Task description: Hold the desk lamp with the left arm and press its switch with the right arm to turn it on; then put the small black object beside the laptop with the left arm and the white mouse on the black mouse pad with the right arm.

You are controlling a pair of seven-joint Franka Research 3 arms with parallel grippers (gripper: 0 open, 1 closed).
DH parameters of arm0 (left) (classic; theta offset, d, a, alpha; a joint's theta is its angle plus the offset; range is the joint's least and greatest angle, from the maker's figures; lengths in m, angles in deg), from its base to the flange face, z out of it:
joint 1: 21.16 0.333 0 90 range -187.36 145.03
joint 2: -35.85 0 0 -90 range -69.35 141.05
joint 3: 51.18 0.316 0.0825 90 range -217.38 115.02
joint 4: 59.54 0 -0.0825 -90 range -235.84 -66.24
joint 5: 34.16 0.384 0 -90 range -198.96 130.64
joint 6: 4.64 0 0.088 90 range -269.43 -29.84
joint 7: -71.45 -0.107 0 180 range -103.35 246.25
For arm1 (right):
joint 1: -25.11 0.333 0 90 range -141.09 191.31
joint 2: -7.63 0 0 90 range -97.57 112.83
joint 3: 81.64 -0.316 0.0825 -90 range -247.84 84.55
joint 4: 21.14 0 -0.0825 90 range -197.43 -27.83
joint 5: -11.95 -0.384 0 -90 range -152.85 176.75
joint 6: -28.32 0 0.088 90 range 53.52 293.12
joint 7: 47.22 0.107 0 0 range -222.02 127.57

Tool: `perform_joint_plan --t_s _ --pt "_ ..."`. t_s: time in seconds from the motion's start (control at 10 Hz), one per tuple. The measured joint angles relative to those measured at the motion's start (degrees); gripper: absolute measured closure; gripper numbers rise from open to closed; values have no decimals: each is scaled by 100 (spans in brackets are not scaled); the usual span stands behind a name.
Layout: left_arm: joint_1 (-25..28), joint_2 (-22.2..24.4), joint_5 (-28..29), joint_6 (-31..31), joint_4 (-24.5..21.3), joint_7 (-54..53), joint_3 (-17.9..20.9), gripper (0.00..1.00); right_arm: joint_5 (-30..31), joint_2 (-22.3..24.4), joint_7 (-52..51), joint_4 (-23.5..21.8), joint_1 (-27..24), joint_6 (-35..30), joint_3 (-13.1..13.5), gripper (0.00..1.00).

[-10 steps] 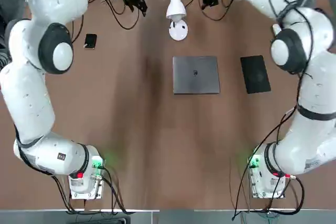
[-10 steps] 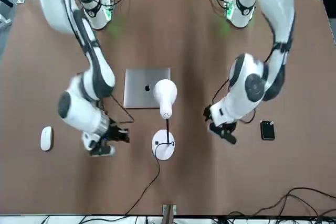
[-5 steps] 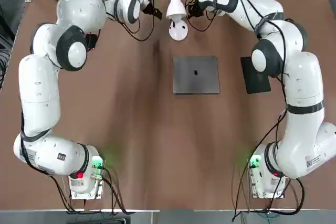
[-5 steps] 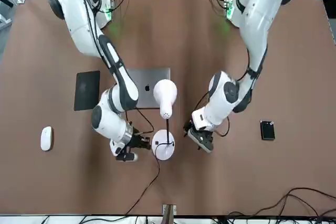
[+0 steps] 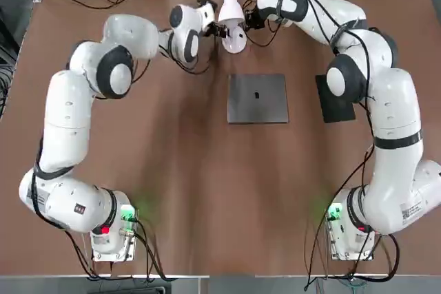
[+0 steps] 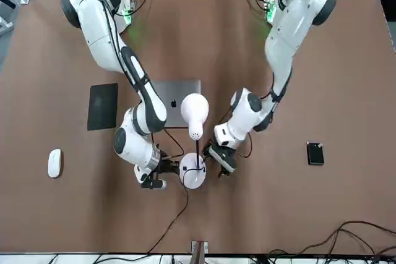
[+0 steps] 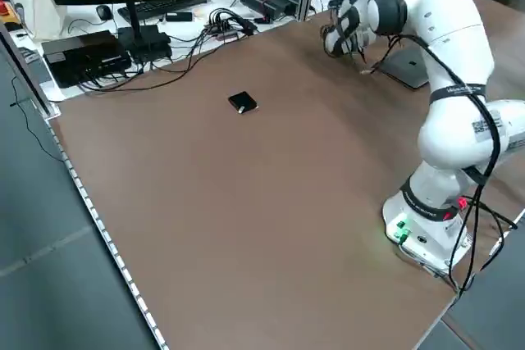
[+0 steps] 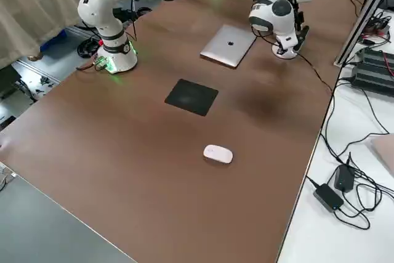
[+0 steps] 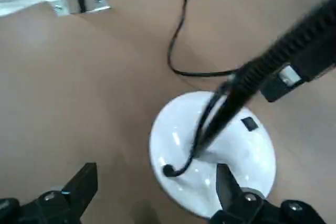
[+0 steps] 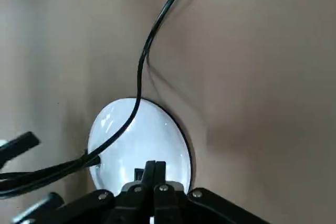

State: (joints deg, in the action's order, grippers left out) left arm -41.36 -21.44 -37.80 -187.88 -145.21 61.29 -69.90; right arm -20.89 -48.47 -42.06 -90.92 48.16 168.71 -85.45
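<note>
W/ fingers spread, left claw (image 9: 152, 195) closes in beside lamp base at table's far edge; right claw (image 10: 154, 179), fingers pinched together, poised over switch (image 9: 249, 124). Phone (image 7: 242, 103), mouse (image 8: 218, 153) untouched, well apart from laptop (image 5: 257, 98), pad (image 5: 335, 97).

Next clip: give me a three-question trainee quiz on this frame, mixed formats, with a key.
1. True or false: the white mouse lies on the black mouse pad.
2. Which gripper has its fingers shut over the desk lamp base? A) left B) right
3. Fill in: the left gripper is open, its fingers beside the lamp's ____.

Key: 1 false, it lies on bare table; 2 B, the right gripper; 3 base.
</note>
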Motion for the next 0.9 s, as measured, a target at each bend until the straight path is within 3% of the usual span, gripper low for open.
perform_joint_plan --t_s 0.5,0.6,0.7,0.9 --pt "-248 -533 1 -161 797 -15 25 6 -47 -31 9 -67 32 -67 -54 99" --pt "-273 -568 1 -164 878 -21 31 13 -56 -31 9 -67 39 -76 -65 99" --pt "-287 -583 6 -175 916 -41 36 31 -74 -31 10 -67 45 -81 -94 99" --pt "-373 -608 7 -321 930 -65 45 40 -111 -30 13 -66 63 -81 -132 99"
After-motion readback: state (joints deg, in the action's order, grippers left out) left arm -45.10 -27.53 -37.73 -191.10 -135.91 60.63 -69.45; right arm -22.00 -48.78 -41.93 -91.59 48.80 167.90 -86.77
